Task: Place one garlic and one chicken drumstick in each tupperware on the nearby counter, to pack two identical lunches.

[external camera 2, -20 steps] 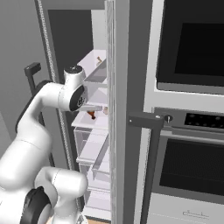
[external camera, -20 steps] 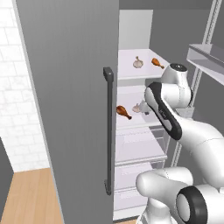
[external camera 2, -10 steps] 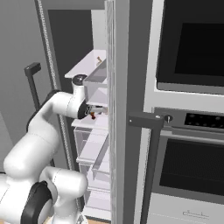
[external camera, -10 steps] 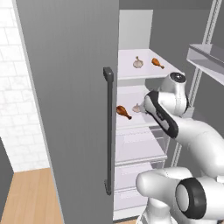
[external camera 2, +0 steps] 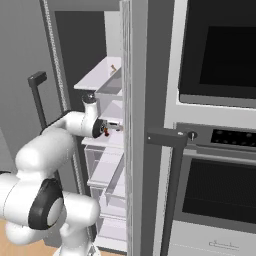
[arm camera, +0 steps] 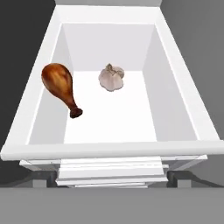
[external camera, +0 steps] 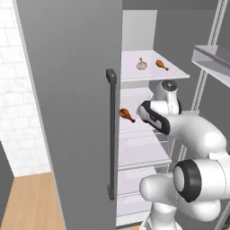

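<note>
Garlic and drumstick [arm camera: 61, 86] lie apart on the fridge shelf [arm camera: 109, 116], and the gripper [external camera 2: 112, 128] hovers in front, its state unclear.

Chicken drumstick [arm camera: 61, 87] glossy red-brown; garlic [arm camera: 111, 78] matt, ridged; fridge shelf [arm camera: 109, 116] smooth matt white.

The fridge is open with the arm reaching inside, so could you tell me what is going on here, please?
The robot's arm reaches into the open fridge at its middle shelf. The hand view looks down on a drumstick and a garlic lying apart on that shelf, neither one held. Another garlic and drumstick sit on the shelf above. Nothing has been picked up yet.
</note>
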{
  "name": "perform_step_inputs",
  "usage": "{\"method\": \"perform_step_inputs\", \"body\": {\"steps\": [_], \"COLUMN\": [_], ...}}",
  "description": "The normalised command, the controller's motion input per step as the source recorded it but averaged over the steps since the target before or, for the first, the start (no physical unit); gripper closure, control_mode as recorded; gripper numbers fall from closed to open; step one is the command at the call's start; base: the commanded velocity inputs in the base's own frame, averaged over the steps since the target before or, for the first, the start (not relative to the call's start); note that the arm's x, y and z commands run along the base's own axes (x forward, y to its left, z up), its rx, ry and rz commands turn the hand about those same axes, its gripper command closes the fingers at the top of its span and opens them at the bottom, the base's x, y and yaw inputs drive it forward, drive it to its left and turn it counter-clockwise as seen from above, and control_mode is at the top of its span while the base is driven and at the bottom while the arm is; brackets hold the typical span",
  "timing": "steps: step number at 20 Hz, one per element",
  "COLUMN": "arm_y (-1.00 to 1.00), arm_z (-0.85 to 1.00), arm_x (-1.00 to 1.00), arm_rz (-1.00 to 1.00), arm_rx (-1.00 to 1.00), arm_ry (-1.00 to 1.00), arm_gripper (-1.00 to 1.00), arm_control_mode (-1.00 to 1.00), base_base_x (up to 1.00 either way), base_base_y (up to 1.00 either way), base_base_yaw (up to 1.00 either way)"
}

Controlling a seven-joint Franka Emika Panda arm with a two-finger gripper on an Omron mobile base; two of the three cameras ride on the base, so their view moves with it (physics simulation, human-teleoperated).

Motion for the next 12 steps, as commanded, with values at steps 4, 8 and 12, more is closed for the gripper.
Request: {"method": "perform_step_inputs", "body": {"steps": [4, 8, 12], "arm_y": [0.00, 0.00, -0.01], "arm_z": [-0.24, -0.14, -0.15], "arm_x": [0.33, 0.46, 0.40], "arm_rz": [-0.14, -0.08, -0.03], "arm_rx": [0.00, 0.00, 0.00], "arm_ry": [-0.04, -0.02, 0.00], "arm_gripper": [-1.00, -1.00, -1.00], "arm_control_mode": [-1.00, -1.00, -1.00], "base_base_x": [0.00, 0.00, 0.00], "base_base_y": [0.00, 0.00, 0.00], "base_base_yaw": [0.00, 0.00, 0.00]}}
